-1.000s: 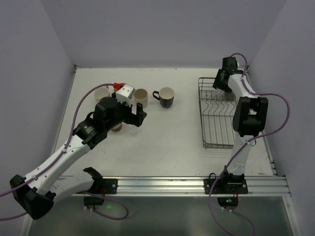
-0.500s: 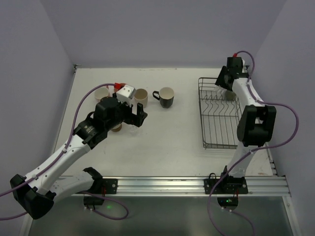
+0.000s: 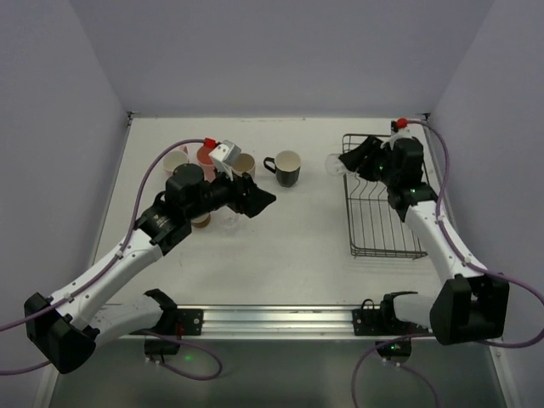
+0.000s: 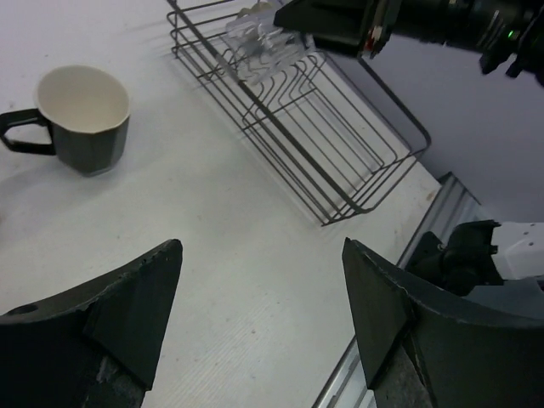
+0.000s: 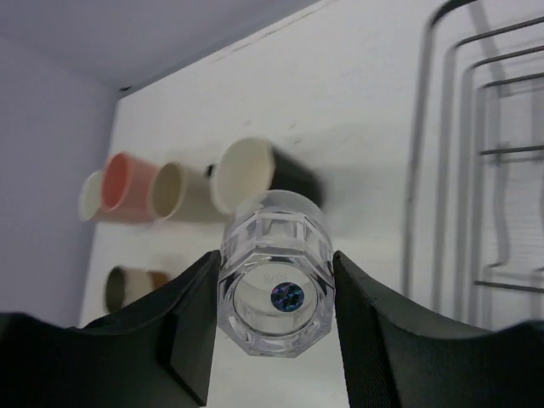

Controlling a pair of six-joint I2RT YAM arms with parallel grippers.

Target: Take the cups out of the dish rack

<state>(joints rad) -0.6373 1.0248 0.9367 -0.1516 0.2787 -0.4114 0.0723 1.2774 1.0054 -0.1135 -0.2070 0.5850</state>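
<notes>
While the right end effector clamps a clear glass, the left end effector hangs open.

Held between both right fingers, the glass sits in the air just left of the far left corner of the rack, above the desk and clear of the wires. Spread wide with only bare desk showing between its fingers, the left end effector hovers over the middle of the desk, near the black mug. That mug stands upright, handle to the left, at the right end of a row along the far side: a beige cup beside it, then a salmon tumbler, then a pale cup. An olive mug stands nearer, partly hidden under the left arm.
</notes>
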